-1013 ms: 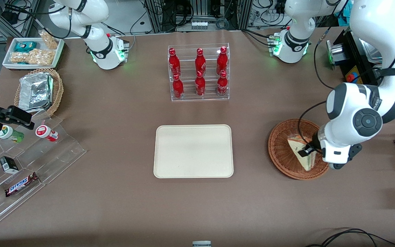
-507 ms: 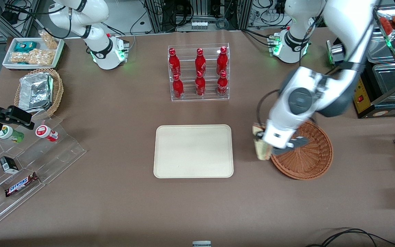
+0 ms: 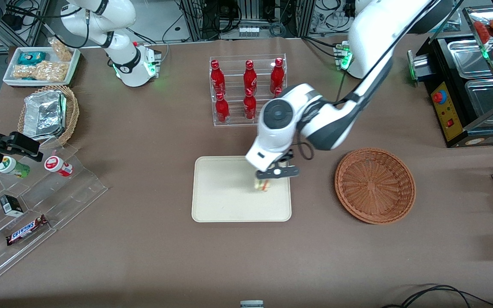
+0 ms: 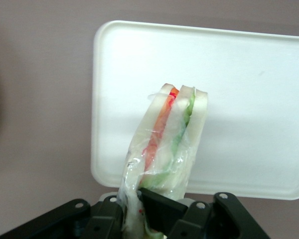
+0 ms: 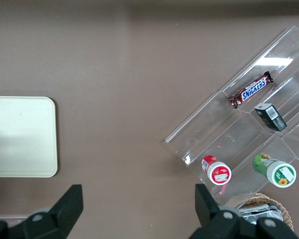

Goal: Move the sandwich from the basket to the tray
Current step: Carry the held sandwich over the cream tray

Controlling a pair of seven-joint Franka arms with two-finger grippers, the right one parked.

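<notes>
Held the sandwich [image 4: 169, 139] tight in the gripper [image 3: 262, 185], fingers [image 4: 159, 211] pinched shut on one end of the wedge, clear wrap bunched up at the pinch. Hung over the tray [image 3: 221, 201], above the part of it nearest the basket [image 3: 375, 185], and seemed to be up in the air, not yet touching the tray. Pointed the free end of the sandwich down at the tray's flat cream floor. Showed pale bread with a red stripe and a green stripe running along it.

Sat empty, that round brown basket, well apart from the tray on the brown surface [image 3: 144, 256], toward the working arm's end. Stood in a clear rack [image 3: 248, 90], six red bottles, farther from the front camera than the tray and partly hidden by the arm.

Looked like the carrying step, almost done: out of the basket, over the tray, but not put down. Next, probably needed a slow drop straight down until the sandwich met the tray, then fingers let go, then a lift straight up. Needed care too, since a wedge hanging on end could tip over or slide when let go. Better to go low first, and to keep it inside the low rim and not on the edge.
</notes>
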